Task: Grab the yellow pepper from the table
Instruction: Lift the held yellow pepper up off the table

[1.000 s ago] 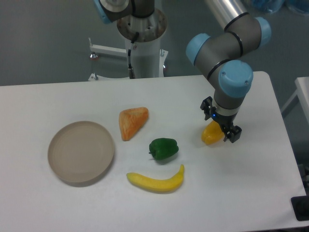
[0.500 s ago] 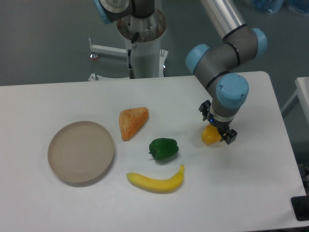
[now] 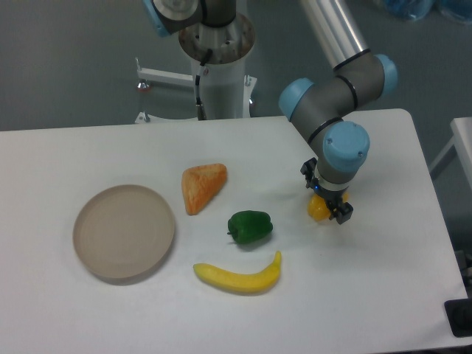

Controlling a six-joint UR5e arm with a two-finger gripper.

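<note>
The yellow pepper [image 3: 316,209] lies on the white table [image 3: 383,280] at the right of the middle, mostly hidden under my wrist; only a small yellow-orange part shows. My gripper [image 3: 325,198] points straight down over it. Its black fingers [image 3: 343,214] stand apart, one on each side of the pepper, so the gripper looks open around it. I cannot see whether the pads touch the pepper.
A green pepper [image 3: 250,226] lies left of the gripper. A yellow banana [image 3: 238,276] lies in front of it, a pale orange wedge [image 3: 202,186] behind it, and a tan plate [image 3: 124,232] at the left. The robot's base column [image 3: 220,66] stands behind the table.
The gripper has shifted a little to the left and come down over the yellow pepper, covering more of it. The pepper stays in about the same spot on the table.
</note>
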